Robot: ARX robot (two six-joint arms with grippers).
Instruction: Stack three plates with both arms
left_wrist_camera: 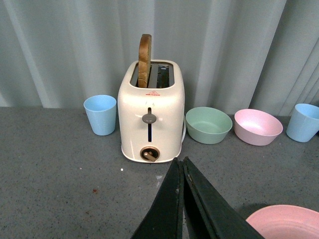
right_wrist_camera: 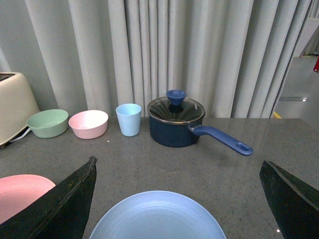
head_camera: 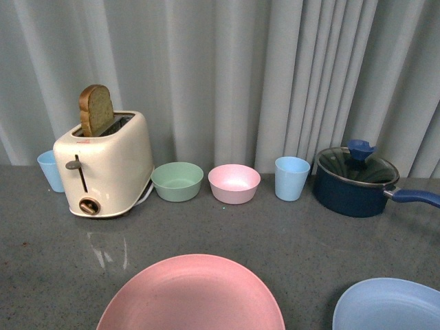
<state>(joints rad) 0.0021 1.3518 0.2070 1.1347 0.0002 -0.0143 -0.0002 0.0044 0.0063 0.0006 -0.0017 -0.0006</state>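
Right wrist view settles the matter for that arm: the right gripper [right_wrist_camera: 178,167] is spread wide, and the light blue plate [right_wrist_camera: 157,216] lies in the gap between its two fingers, straight ahead of the claw, by the near right corner of the desk [head_camera: 289,234]. Being round, the plate has no long axis to line up with. The left gripper [left_wrist_camera: 180,160], seen in the left wrist view, is pressed together on nothing, and the pink plate [left_wrist_camera: 286,221] sits off to one side of it, at the middle of the near edge. The right arm looks the better placed. The front view shows both plates lying apart but neither arm; the beige-grey plate appears in no view.
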